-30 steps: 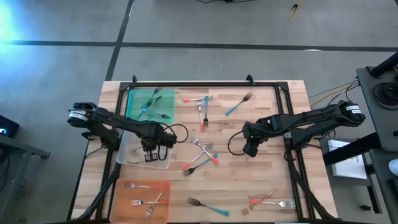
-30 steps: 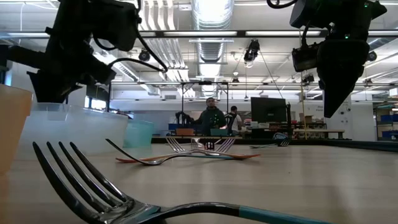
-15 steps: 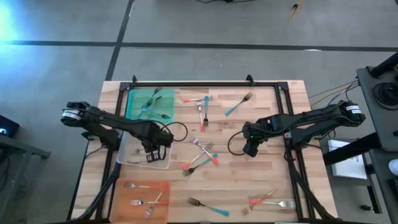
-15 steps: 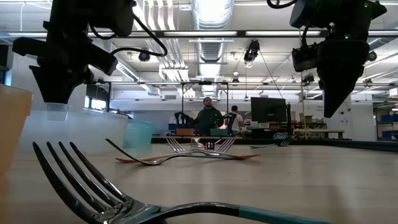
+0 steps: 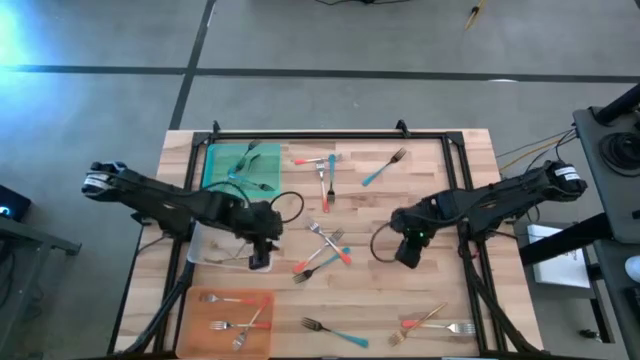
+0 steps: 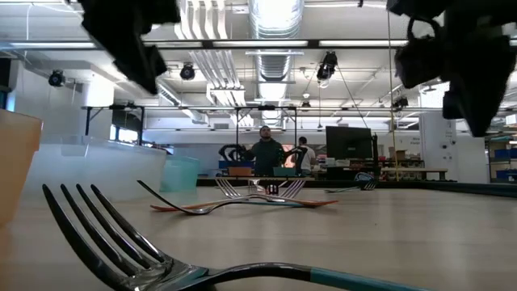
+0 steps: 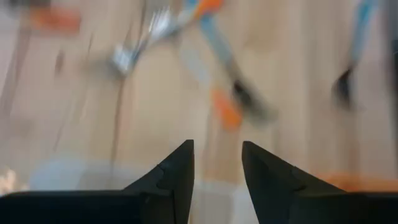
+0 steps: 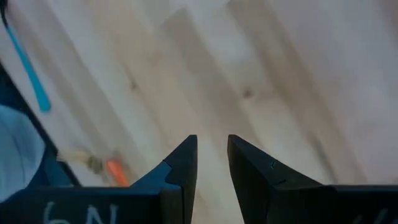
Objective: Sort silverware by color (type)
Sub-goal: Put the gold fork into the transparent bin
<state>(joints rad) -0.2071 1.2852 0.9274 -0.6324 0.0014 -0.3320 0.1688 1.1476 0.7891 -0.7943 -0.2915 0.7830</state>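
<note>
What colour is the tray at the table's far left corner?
Translucent green tray, holding teal-handled forks; clearest in the high view.

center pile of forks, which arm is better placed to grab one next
Probably the left. Its gripper, empty with fingers apart, sits at the clear tray's edge right beside the pile; the right gripper is farther off over bare wood.

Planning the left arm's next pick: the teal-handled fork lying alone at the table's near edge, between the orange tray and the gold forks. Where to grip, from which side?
Grip the teal-handled fork mid-handle, from straight above, fingers across its width. It lies flat and apart from other pieces, tines toward the orange tray, so the handle is bare. Left gripper hangs over the clear tray's edge, jaws slightly apart and empty.
</note>
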